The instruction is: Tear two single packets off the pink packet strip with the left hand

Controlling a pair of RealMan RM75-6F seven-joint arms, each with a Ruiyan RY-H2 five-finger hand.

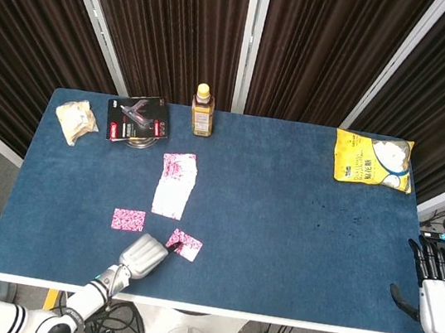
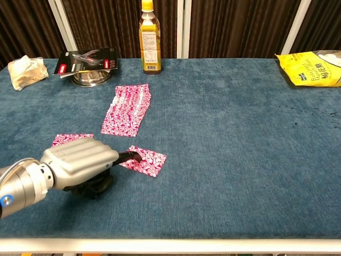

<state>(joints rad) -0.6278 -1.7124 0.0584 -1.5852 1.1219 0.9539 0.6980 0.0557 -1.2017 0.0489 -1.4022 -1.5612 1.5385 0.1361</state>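
Note:
The pink packet strip [image 1: 174, 184] [image 2: 128, 109] lies flat on the blue table [image 1: 299, 211], left of centre. One torn-off single packet [image 1: 128, 219] [image 2: 72, 140] lies in front of it to the left. A second single packet [image 1: 184, 244] [image 2: 145, 160] lies in front to the right. My left hand [image 1: 145, 255] [image 2: 80, 165] is palm down at the front edge, knuckles up, and a dark fingertip [image 2: 130, 156] holds that second packet by its left edge; the thumb is hidden. My right hand [image 1: 437, 299] hangs off the table's right edge, fingers spread and holding nothing.
Along the back stand a yellow-capped bottle [image 1: 203, 111] [image 2: 149, 37], a black card on a metal bowl [image 1: 138, 119] [image 2: 88, 61] and a crumpled beige bag [image 1: 75, 120] [image 2: 25, 70]. A yellow snack bag [image 1: 372, 159] [image 2: 311, 66] lies at the back right.

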